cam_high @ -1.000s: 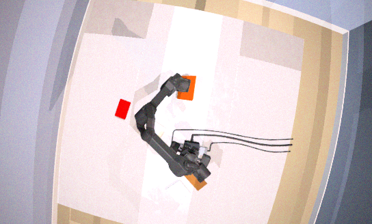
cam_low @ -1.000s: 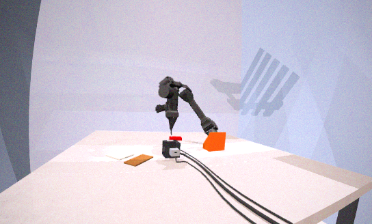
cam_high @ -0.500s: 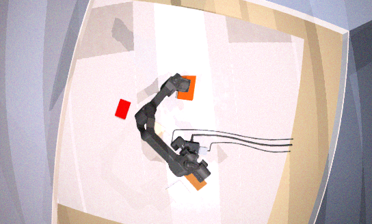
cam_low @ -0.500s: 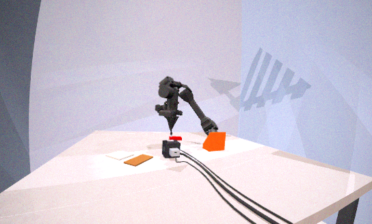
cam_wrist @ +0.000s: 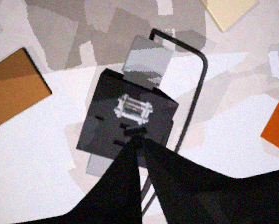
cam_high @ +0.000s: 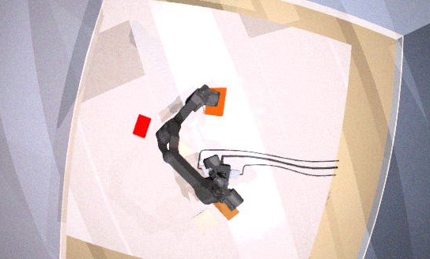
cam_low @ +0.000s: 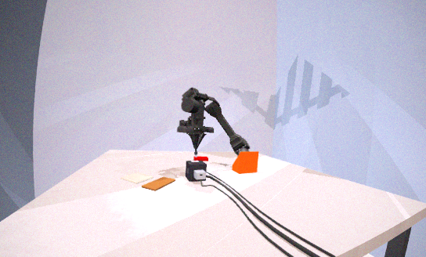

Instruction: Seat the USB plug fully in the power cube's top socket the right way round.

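The black power cube (cam_low: 196, 168) (cam_wrist: 155, 107) stands on the table with its slotted top facing up. The socket's pale metal surround (cam_wrist: 133, 108) shows on that top, in line with the cube. My gripper (cam_low: 196, 152) (cam_wrist: 138, 147) points straight down over the cube, its tips narrowly together just above the top. It is shut on the USB plug (cam_wrist: 135, 131), a small dark piece at the tips, turned slightly against the cube's edges. The fingers mostly cover the plug. How its lower end sits relative to the socket cannot be told. In the top view the arm covers most of the cube.
Pale adapters (cam_wrist: 148, 60) (cam_high: 235, 174) (cam_low: 200, 175) sit on the cube's sides, with black cables (cam_high: 281, 159) (cam_low: 255, 216) running off. A brown slab (cam_high: 228, 212) (cam_low: 158, 183) (cam_wrist: 20, 90) and a cream slab (cam_high: 205, 221) (cam_low: 137, 178) lie nearby. A red block (cam_high: 141, 126) (cam_low: 202, 158) and an orange block (cam_high: 220, 107) (cam_low: 248, 162) stand farther off.
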